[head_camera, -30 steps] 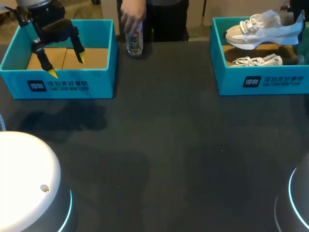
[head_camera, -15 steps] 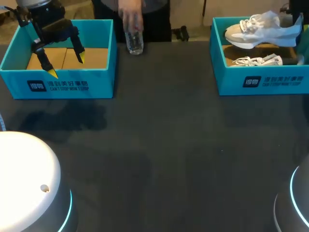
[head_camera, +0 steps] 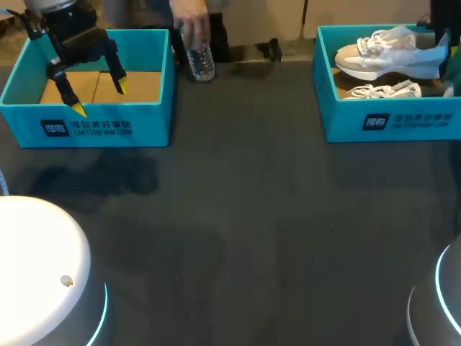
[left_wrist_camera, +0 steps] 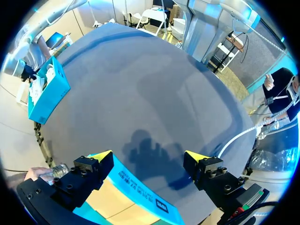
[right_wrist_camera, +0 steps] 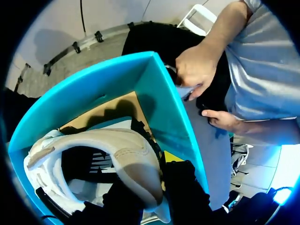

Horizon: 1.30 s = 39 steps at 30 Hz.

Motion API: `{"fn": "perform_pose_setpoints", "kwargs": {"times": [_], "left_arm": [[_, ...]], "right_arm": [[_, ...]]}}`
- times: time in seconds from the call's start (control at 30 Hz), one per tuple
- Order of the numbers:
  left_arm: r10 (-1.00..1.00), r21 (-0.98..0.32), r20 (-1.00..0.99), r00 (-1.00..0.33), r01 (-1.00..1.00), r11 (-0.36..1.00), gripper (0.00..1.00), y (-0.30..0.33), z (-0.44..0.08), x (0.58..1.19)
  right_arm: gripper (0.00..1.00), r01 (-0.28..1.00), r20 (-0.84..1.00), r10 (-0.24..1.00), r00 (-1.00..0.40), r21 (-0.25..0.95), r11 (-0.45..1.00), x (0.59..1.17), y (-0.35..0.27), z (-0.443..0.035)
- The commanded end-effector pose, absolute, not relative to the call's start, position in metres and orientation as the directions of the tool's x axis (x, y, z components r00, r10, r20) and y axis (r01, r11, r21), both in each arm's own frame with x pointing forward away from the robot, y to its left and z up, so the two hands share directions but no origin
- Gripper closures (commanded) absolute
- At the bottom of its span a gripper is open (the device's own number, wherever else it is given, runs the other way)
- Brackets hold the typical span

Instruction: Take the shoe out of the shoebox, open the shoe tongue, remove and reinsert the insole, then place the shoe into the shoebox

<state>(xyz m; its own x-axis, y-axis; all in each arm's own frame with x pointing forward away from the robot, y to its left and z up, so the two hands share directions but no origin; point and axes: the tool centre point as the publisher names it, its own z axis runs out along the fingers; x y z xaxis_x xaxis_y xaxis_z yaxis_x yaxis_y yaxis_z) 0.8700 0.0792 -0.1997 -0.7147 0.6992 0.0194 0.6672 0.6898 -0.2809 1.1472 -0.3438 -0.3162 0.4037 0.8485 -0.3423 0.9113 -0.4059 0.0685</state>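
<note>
A white and beige shoe (head_camera: 389,54) hangs level just above the open teal shoebox (head_camera: 389,122) at the far right. My right gripper (head_camera: 444,45) is shut on its heel. In the right wrist view the heel (right_wrist_camera: 136,173) sits between the dark fingers of that gripper (right_wrist_camera: 159,176), over the box wall (right_wrist_camera: 173,108). A second shoe (head_camera: 382,91) lies on its side in the box under the first. My left gripper (head_camera: 99,99) hangs open over another teal box (head_camera: 108,126) at the far left, with nothing between its yellow tips (left_wrist_camera: 101,157).
A person's hand (head_camera: 191,14) holds a clear water bottle (head_camera: 202,61) on the table's far edge, just right of the left box. The left box (left_wrist_camera: 136,192) shows only its cardboard floor. Dark table (head_camera: 238,216) stretches between the two boxes.
The shoe in my right gripper has sunk a little toward the box. The person has shifted left, hand still on the bottle. My left arm has not moved.
</note>
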Motion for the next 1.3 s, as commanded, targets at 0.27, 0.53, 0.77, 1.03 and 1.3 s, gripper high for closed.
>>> {"fn": "perform_pose_setpoints", "kwargs": {"times": [0.27,0.53,0.77,1.03,1.3], "left_arm": [[0.7,-0.279,0.022,-0.714,0.668,0.69,0.0,0.079,-0.2,0.871],[0.7,-0.279,0.022,-0.714,0.668,0.69,0.0,0.079,-0.2,0.871],[0.7,-0.279,0.022,-0.714,0.668,0.69,0.0,0.079,-0.2,0.871],[0.7,-0.279,0.022,-0.714,0.668,0.69,0.0,0.079,-0.2,0.871],[0.7,-0.279,0.022,-0.714,0.668,0.69,0.0,0.079,-0.2,0.871]], "right_arm": [[1.0,0.924,-0.344,0.863,0.369,0.036,-0.38,1.15,-0.335,-0.336],[1.0,0.931,-0.343,0.872,0.35,0.029,-0.363,1.15,-0.327,-0.346],[1.0,0.936,-0.318,0.884,0.343,0.035,-0.351,1.151,-0.328,-0.356],[1.0,0.94,-0.306,0.892,0.331,0.021,-0.342,1.152,-0.327,-0.369],[1.0,0.938,-0.302,0.892,0.336,0.018,-0.347,1.153,-0.33,-0.375]]}}
